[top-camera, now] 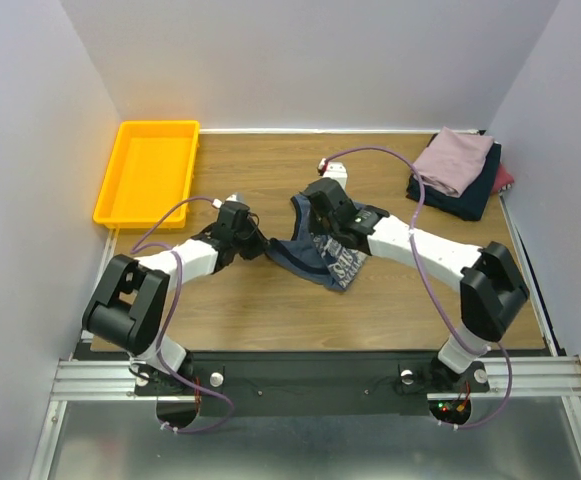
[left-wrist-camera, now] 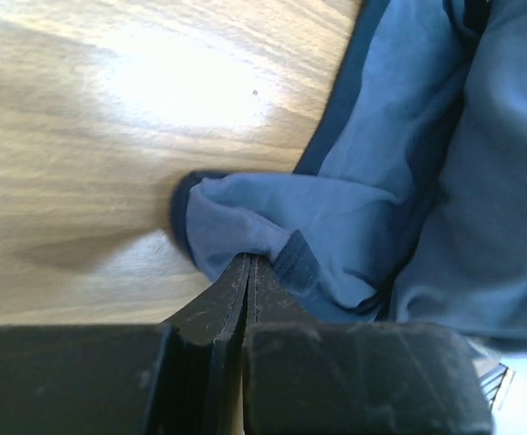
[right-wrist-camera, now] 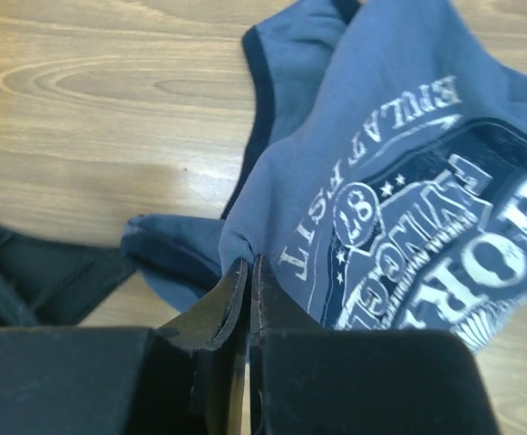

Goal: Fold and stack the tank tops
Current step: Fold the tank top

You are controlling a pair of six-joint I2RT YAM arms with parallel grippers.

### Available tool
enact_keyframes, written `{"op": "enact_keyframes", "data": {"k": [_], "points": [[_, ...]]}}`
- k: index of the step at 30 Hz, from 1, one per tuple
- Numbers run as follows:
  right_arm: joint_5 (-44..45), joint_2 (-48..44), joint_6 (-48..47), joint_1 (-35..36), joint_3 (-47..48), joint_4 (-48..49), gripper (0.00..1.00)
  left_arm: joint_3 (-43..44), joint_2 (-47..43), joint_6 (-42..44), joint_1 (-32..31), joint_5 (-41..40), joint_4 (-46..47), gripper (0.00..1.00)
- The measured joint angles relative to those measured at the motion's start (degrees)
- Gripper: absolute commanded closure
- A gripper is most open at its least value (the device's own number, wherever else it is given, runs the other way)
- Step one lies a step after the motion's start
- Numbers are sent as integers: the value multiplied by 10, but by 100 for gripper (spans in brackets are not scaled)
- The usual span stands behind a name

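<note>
Slate-blue tank top (top-camera: 315,255): found bunched near the middle of the overhead frame, on the bench (top-camera: 270,325) between the two arms. The pale lettering (right-wrist-camera: 408,227) is turned up on its right-hand part.
Long axis: laid roughly left to right across the overhead frame, dipping toward the lower right, with a loose flap raised toward the upper middle.
Left fingers (left-wrist-camera: 218,308): pressed together on a dark-trimmed fold at the garment's left end. The cloth spreads away to the right and upper right of the left wrist frame.
Right fingers (right-wrist-camera: 213,308): pinched shut on an edge of cloth just left of the lettering. The printed face spreads to the right of the right wrist frame.
Held parts: possibly straps or armhole edges, but this cannot be settled while the cloth is bunched.
Relation for the coming move: the garment is strung between the two grips, so neither arm is favoured. A pull apart along the left-to-right axis is judged necessary to flatten it before any fold is made.
Folded pile: a mauve-pink top (top-camera: 455,160) is laid on a navy top (top-camera: 470,198), with a maroon top (top-camera: 507,178) showing at the edge. It sits at the upper right of the overhead frame, well apart and nearer the right arm.
Yellow tray (top-camera: 148,170): set at the upper left, well apart from the work.
</note>
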Motion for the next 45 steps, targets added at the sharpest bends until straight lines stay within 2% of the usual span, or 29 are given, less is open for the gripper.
{"op": "enact_keyframes", "data": {"k": [7, 14, 22, 34, 45], "points": [[3, -64, 0, 0, -32, -2, 96, 41, 57, 2, -1, 9, 14, 93], [3, -91, 0, 0, -59, -2, 95, 94, 120, -2, -1, 8, 27, 95], [-2, -163, -2, 0, -91, -9, 96, 123, 158, -17, -1, -3, 23, 96], [-38, -147, -21, 0, -82, -1, 97, 134, 176, -31, -1, -14, 23, 96], [-86, -150, -30, -1, -86, 92, 96, 134, 184, -33, -1, -13, 33, 96]]}}
